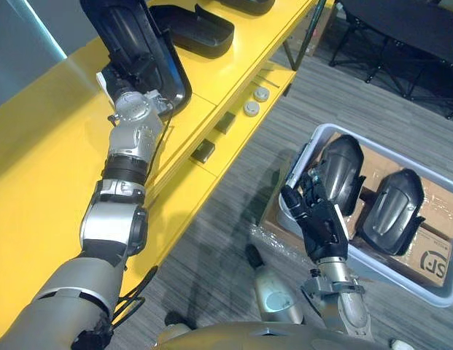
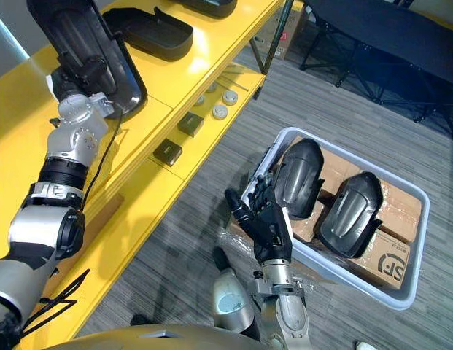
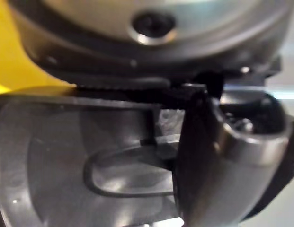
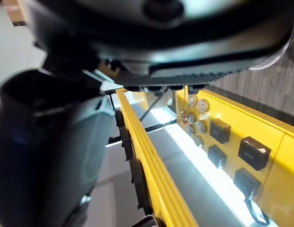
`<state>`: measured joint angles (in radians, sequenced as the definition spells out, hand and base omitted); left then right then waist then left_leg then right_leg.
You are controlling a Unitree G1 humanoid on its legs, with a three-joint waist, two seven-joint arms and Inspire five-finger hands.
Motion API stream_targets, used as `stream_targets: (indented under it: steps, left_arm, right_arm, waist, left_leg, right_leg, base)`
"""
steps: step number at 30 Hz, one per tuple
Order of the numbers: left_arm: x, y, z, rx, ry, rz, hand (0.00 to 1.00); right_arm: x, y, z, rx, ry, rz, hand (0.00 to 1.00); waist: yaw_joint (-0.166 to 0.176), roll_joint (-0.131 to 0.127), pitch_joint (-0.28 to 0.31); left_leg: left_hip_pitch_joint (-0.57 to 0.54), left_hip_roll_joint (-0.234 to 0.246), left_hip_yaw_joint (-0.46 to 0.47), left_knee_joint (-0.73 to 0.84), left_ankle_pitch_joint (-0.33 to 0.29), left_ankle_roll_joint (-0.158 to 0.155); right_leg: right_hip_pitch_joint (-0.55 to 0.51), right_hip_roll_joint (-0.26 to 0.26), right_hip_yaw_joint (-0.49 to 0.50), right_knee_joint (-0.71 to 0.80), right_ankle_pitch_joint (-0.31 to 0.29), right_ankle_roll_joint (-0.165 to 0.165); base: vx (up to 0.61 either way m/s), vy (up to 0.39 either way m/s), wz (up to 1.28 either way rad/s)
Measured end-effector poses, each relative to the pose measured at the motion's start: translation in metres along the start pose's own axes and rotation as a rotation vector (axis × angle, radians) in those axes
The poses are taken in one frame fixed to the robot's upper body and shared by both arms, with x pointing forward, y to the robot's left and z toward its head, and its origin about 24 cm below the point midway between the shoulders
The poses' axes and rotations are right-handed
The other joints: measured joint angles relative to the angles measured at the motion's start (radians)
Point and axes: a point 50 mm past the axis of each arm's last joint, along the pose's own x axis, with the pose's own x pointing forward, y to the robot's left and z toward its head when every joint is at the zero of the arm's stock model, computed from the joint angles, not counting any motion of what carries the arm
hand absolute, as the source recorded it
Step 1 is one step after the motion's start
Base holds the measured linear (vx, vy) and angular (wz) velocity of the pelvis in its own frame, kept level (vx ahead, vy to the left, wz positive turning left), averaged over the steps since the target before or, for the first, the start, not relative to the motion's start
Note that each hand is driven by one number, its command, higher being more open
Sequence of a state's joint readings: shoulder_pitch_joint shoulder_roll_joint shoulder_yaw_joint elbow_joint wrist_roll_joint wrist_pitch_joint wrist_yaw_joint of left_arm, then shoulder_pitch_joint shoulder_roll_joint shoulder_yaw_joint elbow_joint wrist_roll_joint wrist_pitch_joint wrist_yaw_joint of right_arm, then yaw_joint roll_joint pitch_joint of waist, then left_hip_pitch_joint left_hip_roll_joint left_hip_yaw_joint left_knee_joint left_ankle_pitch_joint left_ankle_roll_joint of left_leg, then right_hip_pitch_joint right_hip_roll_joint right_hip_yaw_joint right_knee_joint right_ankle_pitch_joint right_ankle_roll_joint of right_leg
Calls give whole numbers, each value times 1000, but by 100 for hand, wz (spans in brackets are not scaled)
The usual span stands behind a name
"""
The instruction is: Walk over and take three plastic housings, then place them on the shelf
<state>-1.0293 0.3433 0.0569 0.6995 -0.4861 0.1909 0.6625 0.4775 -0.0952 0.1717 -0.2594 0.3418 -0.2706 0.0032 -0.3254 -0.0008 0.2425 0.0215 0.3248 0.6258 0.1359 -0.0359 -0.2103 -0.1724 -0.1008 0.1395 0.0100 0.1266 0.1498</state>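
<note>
Grip of the left hand (image 1: pixel 137 73) closes on a black plastic housing (image 1: pixel 128 33) tilted over the yellow shelf (image 1: pixel 36 168), another housing (image 1: pixel 193 30) lying beyond, while the right hand (image 1: pixel 319 215) hangs loosely spread beside the grey bin (image 1: pixel 430 288) holding two more housings (image 1: pixel 341 171) (image 1: pixel 390 211).

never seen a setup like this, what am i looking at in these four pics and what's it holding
It is a humanoid robot with two arms ending in dark fingered hands. The two wide pictures come from a camera pair on its head, looking down; the two close ones from cameras on its wrists. Its left hand is curled round a black plastic housing, held over the yellow shelf, where another housing lies. Its right hand hangs open, holding nothing, beside a grey bin with two more housings.
</note>
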Motion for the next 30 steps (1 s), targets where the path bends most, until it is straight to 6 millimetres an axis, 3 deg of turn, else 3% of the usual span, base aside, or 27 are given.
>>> stream_targets:
  steps: [5, 6, 10, 11, 13, 19, 30]
  left_arm:
    - [3, 6, 3, -109, 44, 20, 0]
    - [4, 7, 2, -109, 51, 26, 100]
    - [8, 15, -3, -84, 91, 74, 100]
    - [14, 28, 2, -54, 81, 104, 100]
    - [18, 36, 3, -35, 79, 123, 100]
    - [20, 41, 2, -27, 84, 138, 100]
    - [29, 62, -5, -1, 123, 174, 100]
  right_arm:
    - [1, -3, 2, 2, -4, -19, 100]
    - [1, -3, 1, 3, -2, -24, 100]
    - [0, -1, 0, 10, 2, -28, 100]
    - [0, 2, -1, 16, 6, -23, 100]
    - [0, 1, -1, 13, 4, -27, 100]
    - [0, 1, 0, 13, -7, -28, 100]
    - [-1, -3, 1, -19, 1, -1, 100]
  waist:
    - [6, 6, 28]
    - [7, 7, 29]
    - [21, 12, 32]
    - [22, 21, 37]
    - [29, 22, 37]
    - [46, 21, 37]
    - [44, 20, 37]
  left_leg:
    - [-12, 1, -9, 4, 0, 2]
    - [-16, 1, -13, 3, 1, 3]
    - [-22, 1, -25, 3, 6, 4]
    - [-29, -1, -33, 4, 7, 5]
    - [-30, 0, -36, 5, 8, 5]
    - [-29, -1, -39, 10, 7, 6]
    - [9, -17, -47, -21, 23, 9]
  right_leg:
    - [-1, -3, -10, 0, 0, 0]
    - [-2, -3, -16, 0, 0, 0]
    - [-1, -2, -27, 1, 0, 0]
    - [-1, -3, -36, 1, 0, 0]
    - [0, -10, -36, 1, 0, 0]
    - [4, -17, -38, 1, 0, 0]
    - [38, -17, -48, -2, -2, -1]
  base:
    - [-15, 0, 5]
    - [-7, -2, 11]
    - [9, 4, 10]
    - [18, 7, 13]
    - [11, 32, 6]
    - [1, 7, 1]
    - [2, 3, 2]
